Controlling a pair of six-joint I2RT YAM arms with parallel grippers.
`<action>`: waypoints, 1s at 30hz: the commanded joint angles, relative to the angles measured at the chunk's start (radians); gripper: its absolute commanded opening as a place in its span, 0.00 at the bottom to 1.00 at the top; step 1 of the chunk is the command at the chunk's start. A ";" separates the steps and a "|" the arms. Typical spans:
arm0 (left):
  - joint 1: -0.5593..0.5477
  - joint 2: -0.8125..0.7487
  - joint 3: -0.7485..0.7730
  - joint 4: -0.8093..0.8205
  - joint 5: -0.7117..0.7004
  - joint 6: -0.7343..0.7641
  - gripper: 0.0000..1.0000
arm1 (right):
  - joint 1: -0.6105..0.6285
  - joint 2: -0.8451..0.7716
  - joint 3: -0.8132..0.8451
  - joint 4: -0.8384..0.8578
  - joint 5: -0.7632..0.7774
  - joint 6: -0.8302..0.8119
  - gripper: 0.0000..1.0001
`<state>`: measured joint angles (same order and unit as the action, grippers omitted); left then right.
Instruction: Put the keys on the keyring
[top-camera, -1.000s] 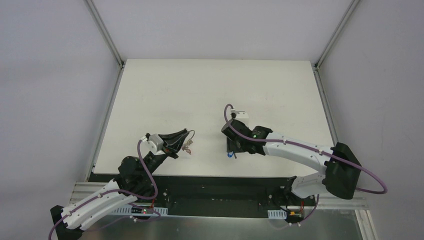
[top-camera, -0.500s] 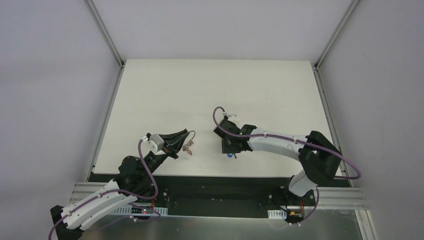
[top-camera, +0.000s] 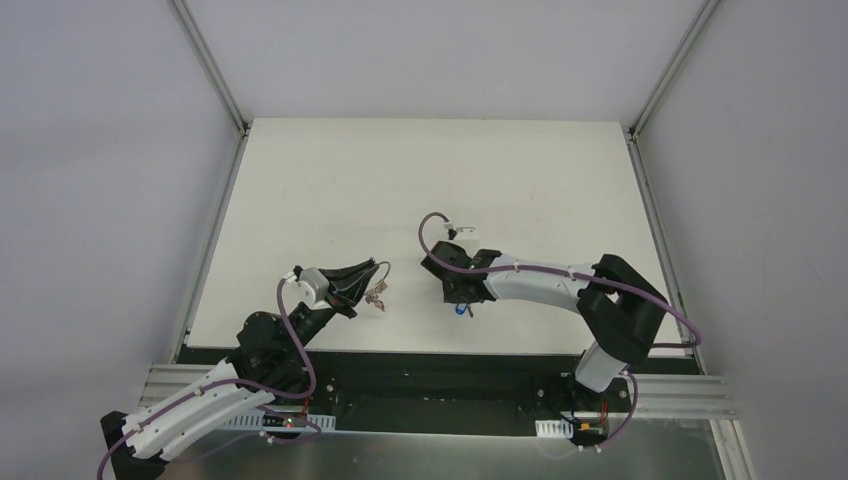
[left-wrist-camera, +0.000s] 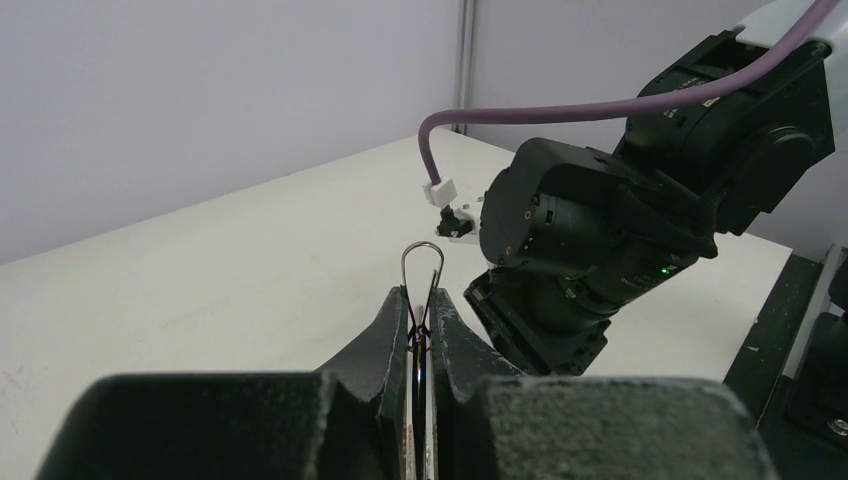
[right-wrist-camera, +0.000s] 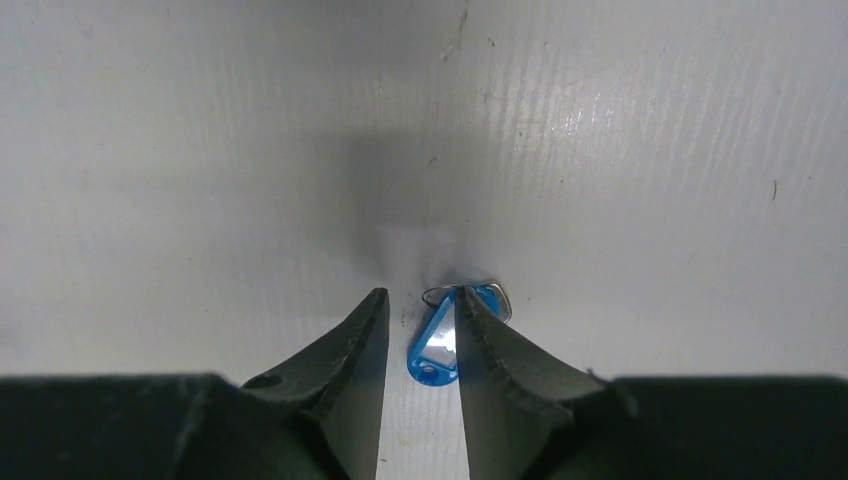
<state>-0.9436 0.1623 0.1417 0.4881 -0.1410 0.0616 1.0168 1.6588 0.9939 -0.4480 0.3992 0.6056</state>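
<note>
- My left claw (left-wrist-camera: 422, 300) is clamped fully shut on the keyring (top-camera: 377, 294). In the left wrist view the ring's thin wire loop sticks out at 12 o'clock, past my fingertips.
- From above, that claw holds the ring up off the worktop (top-camera: 400, 170), and the small silver keys hang from it at 6 o'clock.
- My right claw (right-wrist-camera: 420, 295) points down at a slant at the worktop, partly open, with the blue key (right-wrist-camera: 437, 345) between its two fingers.
- The finger at 3 o'clock (right-wrist-camera: 495, 355) touches the key's blue head. The finger at 9 o'clock (right-wrist-camera: 350, 350) stands just clear of it, a sliver of worktop showing between them, so I cannot call this a firm grip.
- The key lies tilted, with its hole end toward 6 o'clock and a bit of silver poking out at 1 o'clock, past the touching finger.
- From above, the blue key shows at 6 o'clock of my right wrist, well apart from the keyring, which is at its 9 o'clock.
- Since a second ago, my right claw has narrowed around the key and shifted slightly toward 9 o'clock.
- The right arm (top-camera: 540, 285) has swung its elbow in toward the middle.
- My left claw and the keyring have not moved, and the blue key sits on the same spot.
</note>
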 joint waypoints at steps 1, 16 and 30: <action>-0.009 -0.009 0.046 0.047 -0.017 -0.015 0.00 | -0.002 0.023 0.049 0.014 0.070 0.008 0.33; -0.009 -0.001 0.047 0.047 -0.015 -0.015 0.00 | 0.016 0.088 0.056 -0.033 0.021 -0.003 0.26; -0.009 0.002 0.051 0.045 -0.011 -0.019 0.00 | 0.047 0.041 -0.057 -0.010 -0.081 0.048 0.00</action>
<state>-0.9436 0.1654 0.1436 0.4877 -0.1406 0.0601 1.0496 1.7061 1.0035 -0.4068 0.4217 0.6262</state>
